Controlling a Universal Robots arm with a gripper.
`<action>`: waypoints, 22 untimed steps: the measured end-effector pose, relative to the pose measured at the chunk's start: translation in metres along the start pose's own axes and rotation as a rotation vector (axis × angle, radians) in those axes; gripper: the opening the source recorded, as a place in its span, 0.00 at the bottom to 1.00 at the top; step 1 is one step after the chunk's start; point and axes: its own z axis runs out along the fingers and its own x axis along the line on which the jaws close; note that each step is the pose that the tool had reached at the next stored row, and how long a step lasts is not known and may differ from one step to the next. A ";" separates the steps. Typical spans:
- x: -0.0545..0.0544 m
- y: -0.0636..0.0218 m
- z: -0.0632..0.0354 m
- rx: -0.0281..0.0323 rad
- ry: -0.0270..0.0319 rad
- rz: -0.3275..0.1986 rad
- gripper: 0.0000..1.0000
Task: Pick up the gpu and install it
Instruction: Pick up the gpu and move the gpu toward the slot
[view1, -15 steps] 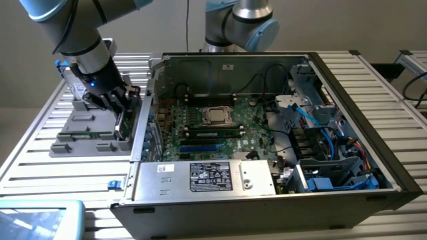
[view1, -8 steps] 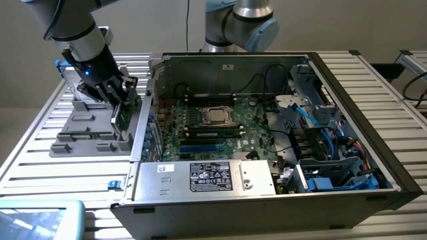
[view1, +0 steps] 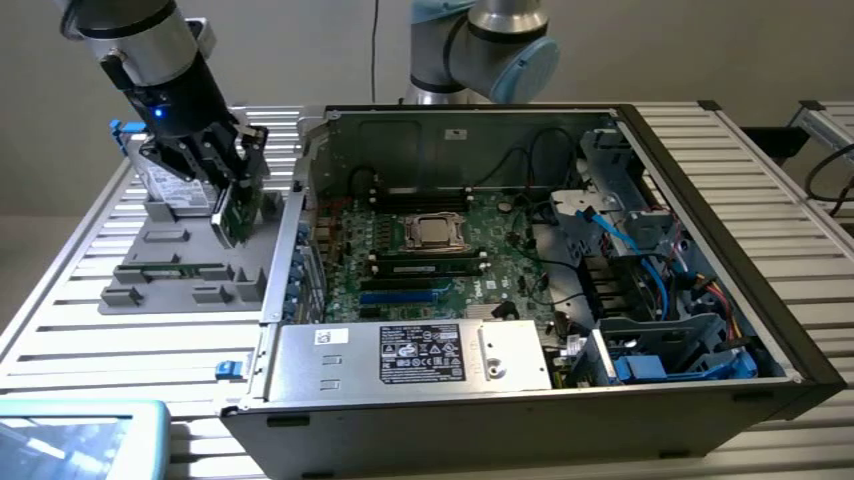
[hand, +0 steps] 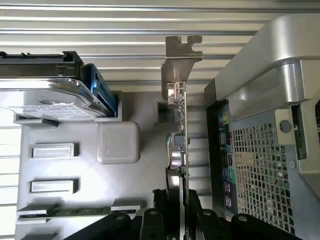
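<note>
**Gripper and load.** You see one gripper, its two fingers clamped on the one gpu. The wrist view presents the card edge-on: a green board, small components down one face, and a single silver bracket at the end away from the gripper. In the exterior view the gpu stands upright above the grey tray, at the tray's side nearest the computer case. There the fingers cover the card's upper part, so you can make out little more than a green strip below them. The card's lower edge appears to be clear of the tray, but neither view shows this plainly.

**In the tray.**
- One hard drive stands on edge near the gpu, with a blue part at its end. The gripper hides much of it in the exterior view.
- One narrow memory stick stands on edge in the tray.
- One rounded square block sits between the hard drive and the gpu.

**Surroundings.** The tray rests on the slatted tabletop. The one case lies open at the exterior view's right of the tray. Inside it you see one motherboard, one processor socket and one labelled power supply. In the wrist view the case's perforated wall is cut off by the frame.
</note>
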 end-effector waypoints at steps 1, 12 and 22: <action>0.000 0.0006 -0.0041 -0.0001 0.0001 0.000 0.28; -0.004 0.0076 -0.0539 0.0001 0.0039 0.000 0.28; -0.014 0.0120 -0.0958 0.0015 0.0278 0.004 0.28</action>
